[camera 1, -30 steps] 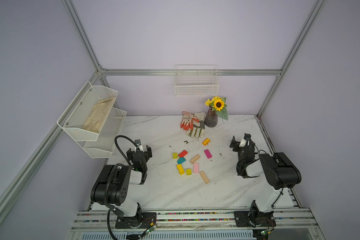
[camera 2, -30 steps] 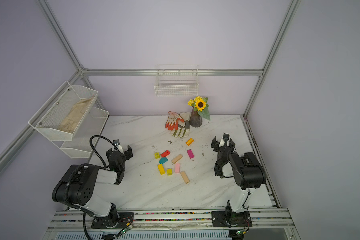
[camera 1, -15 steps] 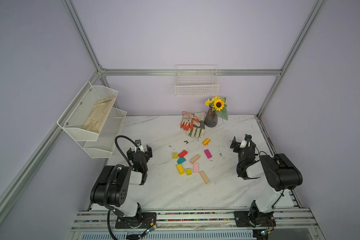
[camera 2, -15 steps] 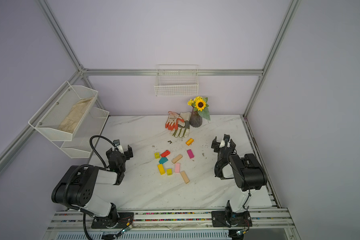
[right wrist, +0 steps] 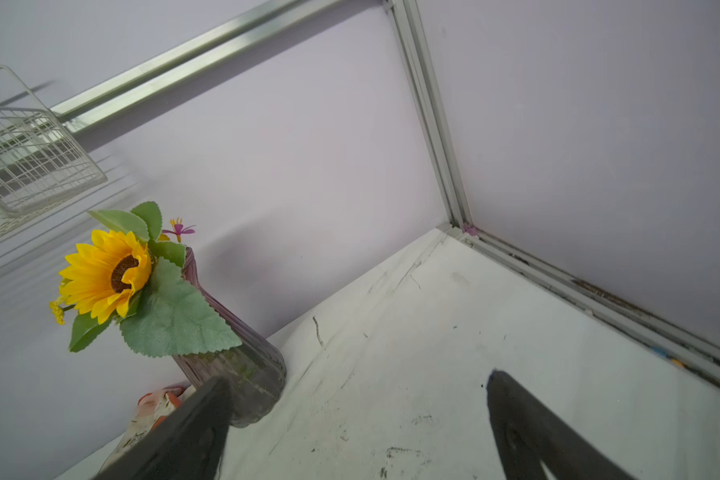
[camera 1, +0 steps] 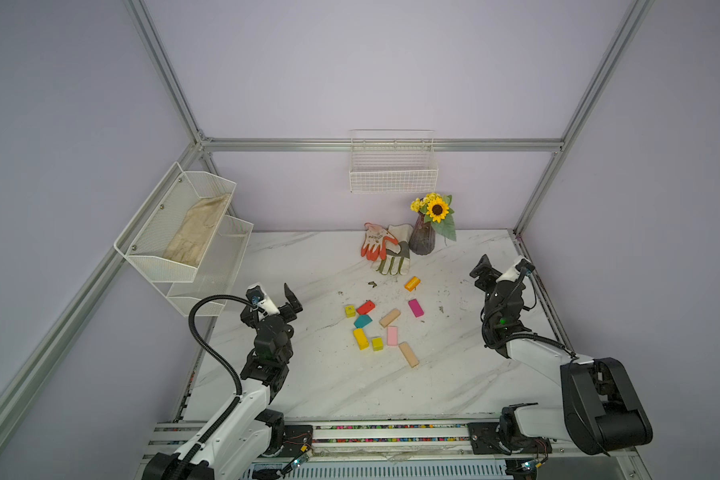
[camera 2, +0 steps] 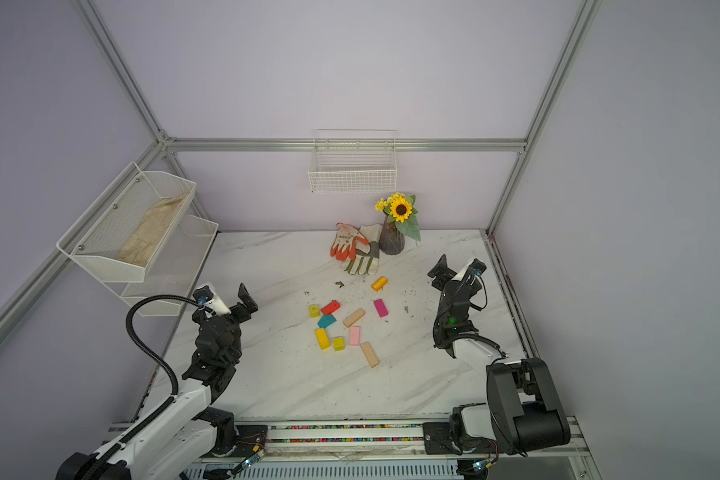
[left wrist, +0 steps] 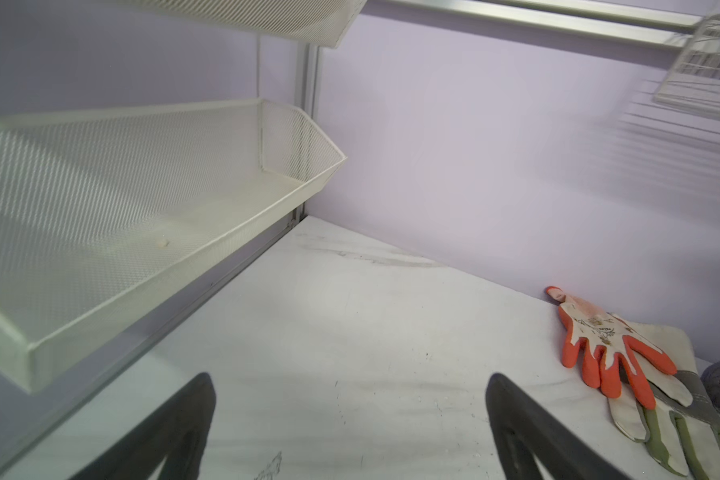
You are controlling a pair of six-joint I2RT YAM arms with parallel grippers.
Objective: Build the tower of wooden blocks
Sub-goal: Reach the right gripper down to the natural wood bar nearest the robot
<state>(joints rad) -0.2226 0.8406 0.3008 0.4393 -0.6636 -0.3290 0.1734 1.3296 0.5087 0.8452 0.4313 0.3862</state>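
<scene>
left pincer [camera 1: 275, 301] and right pincer [camera 1: 500, 272] both spread, empty; wood blocks [camera 1: 389, 318] lie scattered between them, nearer the left, i judge.

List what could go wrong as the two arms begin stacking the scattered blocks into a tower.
1. The yellow bar, yellow cube and pink block lie close together; wide jaws descending on one may nudge its neighbours.
2. The orange block lies nearest the gloves and vase; the right gripper reaching there could bump the vase.
3. The teal block looks pointed; placed early, little could rest on it.
</scene>
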